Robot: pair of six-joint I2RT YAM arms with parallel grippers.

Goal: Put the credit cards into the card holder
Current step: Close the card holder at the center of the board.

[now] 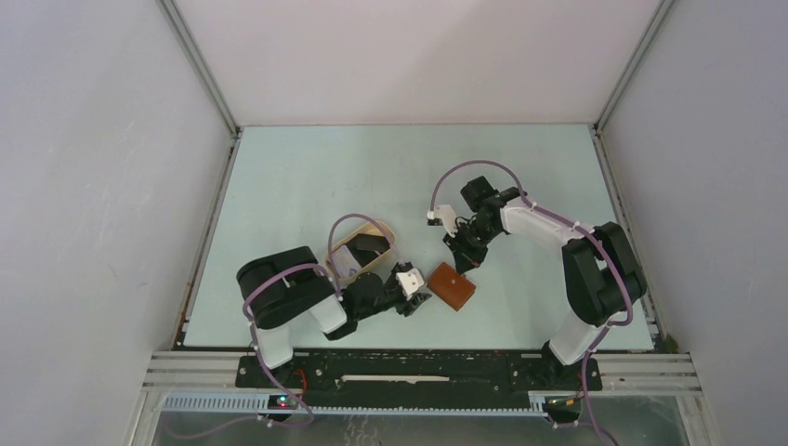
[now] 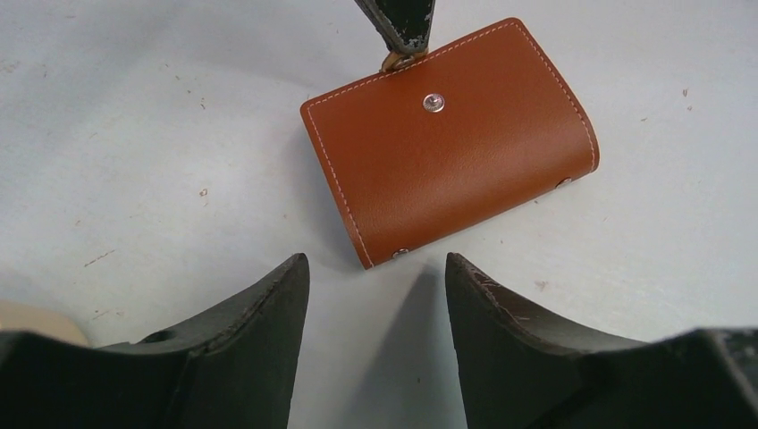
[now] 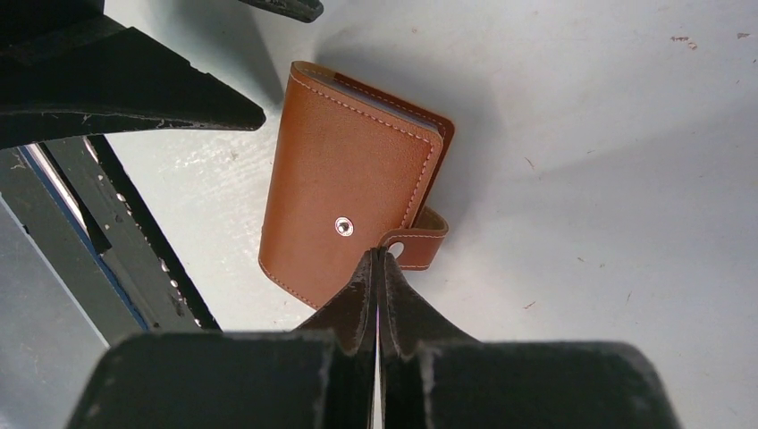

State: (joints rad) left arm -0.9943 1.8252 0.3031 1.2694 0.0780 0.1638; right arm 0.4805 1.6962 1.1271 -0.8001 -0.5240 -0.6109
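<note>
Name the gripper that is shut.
The right gripper: its jaws meet, tips at the strap. The left gripper has its jaws apart, short of the wallet.

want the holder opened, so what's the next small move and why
Probably ease the left gripper forward to steady the holder at its near edge. The holder lies closed and flat, its strap unsnapped. The right gripper is shut at that strap, while the left is open just short of the holder, touching nothing.

The whole table (image 1: pixel 372 167) is seen from overhead; the card holder (image 2: pixel 447 152) is framed closely by both wrist views.
</note>
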